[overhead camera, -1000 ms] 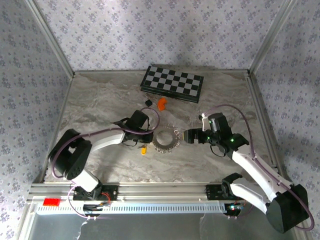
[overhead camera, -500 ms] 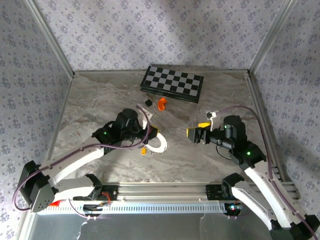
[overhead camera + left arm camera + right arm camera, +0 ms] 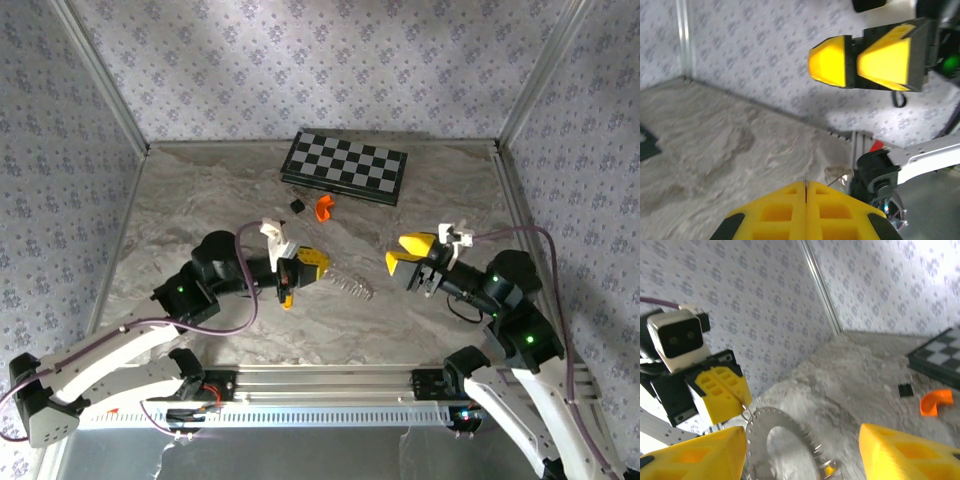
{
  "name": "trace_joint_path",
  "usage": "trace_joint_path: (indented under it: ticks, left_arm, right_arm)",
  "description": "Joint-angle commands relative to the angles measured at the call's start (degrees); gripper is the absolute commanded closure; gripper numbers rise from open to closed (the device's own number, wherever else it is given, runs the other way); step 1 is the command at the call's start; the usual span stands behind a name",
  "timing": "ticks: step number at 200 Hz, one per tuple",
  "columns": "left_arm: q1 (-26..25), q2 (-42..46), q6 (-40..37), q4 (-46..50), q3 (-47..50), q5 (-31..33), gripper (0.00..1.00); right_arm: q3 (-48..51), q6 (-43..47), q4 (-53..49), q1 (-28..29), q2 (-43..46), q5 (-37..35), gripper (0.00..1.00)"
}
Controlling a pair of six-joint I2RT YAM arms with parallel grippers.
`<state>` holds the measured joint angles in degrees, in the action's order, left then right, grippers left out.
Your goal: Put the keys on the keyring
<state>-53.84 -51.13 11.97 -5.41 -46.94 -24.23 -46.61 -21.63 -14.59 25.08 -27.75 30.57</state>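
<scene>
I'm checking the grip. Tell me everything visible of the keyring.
The keyring is a silvery metal loop with a toothed rim and open centre. The shut left gripper pinches one edge, so it hangs roughly upright; from above it shows edge-on. Whether its low end touches the table is unclear.

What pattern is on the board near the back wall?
The board is black-and-white chequered, clearest in the top external view.

The keyring (image 3: 348, 281) is shiny silvery metal, and the table (image 3: 200, 200) looks like matt veined stone.
</scene>
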Motion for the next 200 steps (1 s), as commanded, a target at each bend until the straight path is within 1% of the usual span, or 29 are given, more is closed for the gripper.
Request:
trace_joint_path:
  ticks: [1,12,28,57,75,99,118,127,143,155,176,200]
  left_arm:
    - [-0.9,1.5,-1.2,-8.6,-1.1,-4.9,1.0]
    - [-1.2,1.5,-1.2,-9.5,-1.8,-6.0,1.0]
    - [-2.0,1.7,-1.5,-10.7,-2.5,-7.3,1.0]
    - [-3.8,2.1,-2.3,-13.0,-2.8,-8.9,1.0]
    - [-5.0,2.0,-2.8,-13.7,-2.9,-8.8,1.0]
    - [-6.3,1.1,-2.6,-15.6,-2.8,-8.7,1.0]
    - [-7.5,0.1,-2.3,-17.1,-2.6,-7.8,1.0]
    - [-7.8,-0.2,-2.0,-18.1,-2.3,-7.3,1.0]
    - [-8.1,-0.7,-0.8,-20.8,-1.5,-6.1,1.0]
    - [-8.3,-1.0,0.3,-23.3,-0.5,-5.1,1.0]
    - [-8.7,-1.3,1.5,-27.0,1.0,-3.9,1.0]
    - [-9.2,-1.3,2.4,-29.7,2.3,-2.6,1.0]
  right_arm:
    - [-2.9,-0.3,3.2,0.0,1.0,1.6,0.42]
    - [-3.2,-0.4,4.2,0.0,1.0,2.2,0.44]
    - [-3.2,-0.3,5.2,0.2,1.1,2.5,0.49]
    - [-1.0,-1.1,9.3,0.8,1.4,3.6,0.51]
    - [0.7,-1.8,12.1,1.8,1.6,5.1,0.51]
    - [2.3,-1.9,14.2,4.1,2.0,6.5,0.44]
    - [3.2,-1.4,14.6,6.3,2.4,6.4,0.44]
    - [3.5,-1.1,14.4,7.5,2.4,5.9,0.46]
    - [4.0,-0.6,14.2,9.7,2.5,5.3,0.54]
    - [3.9,0.0,13.8,11.4,2.7,4.8,0.57]
    - [4.2,1.0,13.3,14.6,3.0,3.3,0.61]
    - [5.3,2.0,13.8,18.4,3.1,1.6,0.63]
